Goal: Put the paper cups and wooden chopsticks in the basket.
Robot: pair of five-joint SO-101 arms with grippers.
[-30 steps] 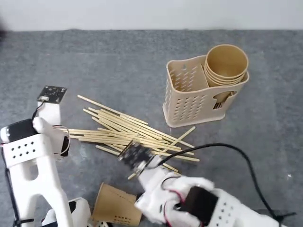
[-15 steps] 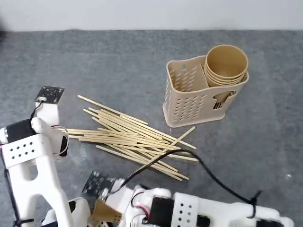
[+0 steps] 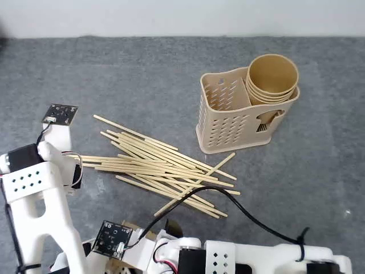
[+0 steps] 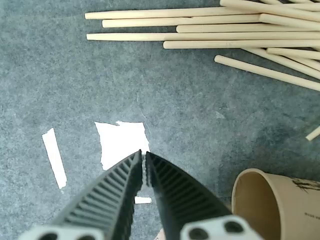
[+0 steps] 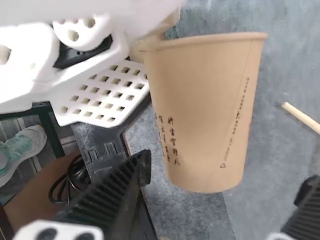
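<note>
The basket [image 3: 228, 128] is tan plastic with rows of little holes. It stands upright on the fuzzy gray bench [image 3: 114, 74]. A stack of round brown paper cups [image 3: 274, 77] sits in one side of it. The wooden chopsticks [image 3: 159, 165] are long, thin, pale sticks. They lie in a messy pile on the bench beside the basket. One loose paper cup [image 5: 205, 110] is smooth and brown and lies on its side. The right gripper [image 5: 227, 172] has its bumpy black fingers spread wide, one on each side of this cup. The left gripper [image 4: 143, 156] has its fingers pressed together, holding nothing, above white tape bits [image 4: 122, 145].
</note>
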